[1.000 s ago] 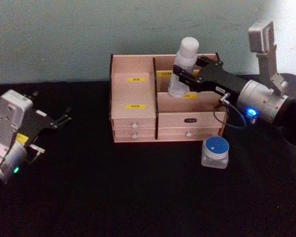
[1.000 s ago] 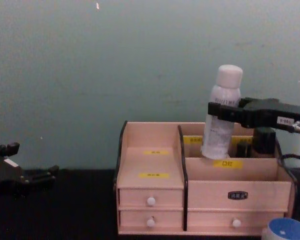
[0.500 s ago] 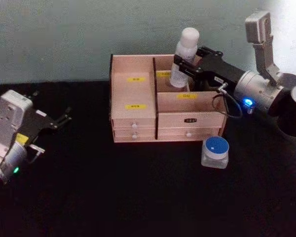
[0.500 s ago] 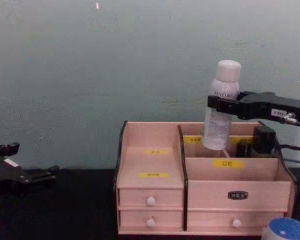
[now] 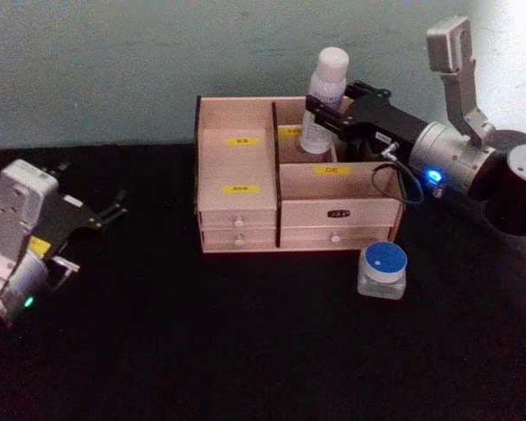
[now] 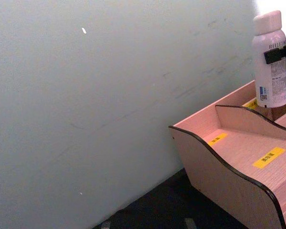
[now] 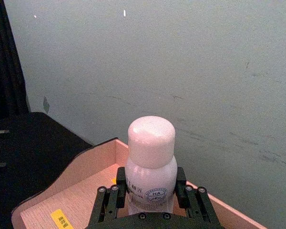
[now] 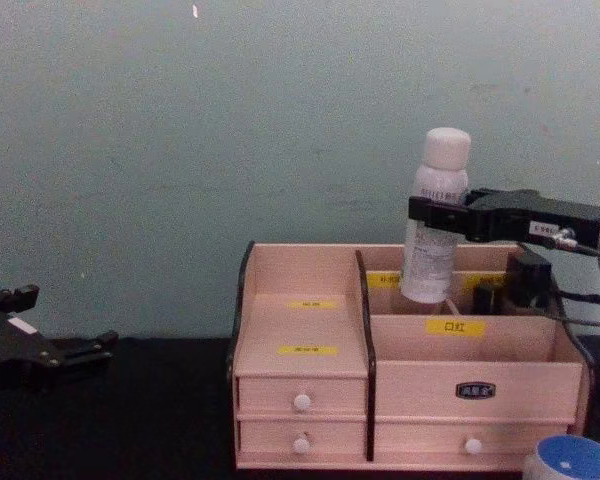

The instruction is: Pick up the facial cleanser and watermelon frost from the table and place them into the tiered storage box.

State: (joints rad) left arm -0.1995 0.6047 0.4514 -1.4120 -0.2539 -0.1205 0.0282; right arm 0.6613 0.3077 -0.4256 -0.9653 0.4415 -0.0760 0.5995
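Observation:
The facial cleanser (image 5: 323,98), a tall white bottle, hangs nearly upright over the back right compartment of the tiered storage box (image 5: 237,210), its base about level with the rim. My right gripper (image 5: 321,115) is shut on the bottle's middle; the right wrist view shows the fingers (image 7: 109,202) on both sides of the facial cleanser (image 7: 151,157). The chest view shows the bottle (image 8: 435,215) above the box (image 8: 300,350). The watermelon frost (image 5: 381,270), a clear jar with a blue lid, stands on the table in front of the box's right end. My left gripper (image 5: 112,209) rests open at the far left.
Small dark items (image 8: 485,297) stand in the box's back right compartment beside the bottle. A teal wall runs close behind the box. The black table (image 5: 202,351) stretches out in front. The box's curved left side panel (image 6: 219,162) shows in the left wrist view.
The right gripper has kept the facial cleanser at about the same height, carried it toward the back of the box and a little left, and brought it more upright. The left arm has stayed put.

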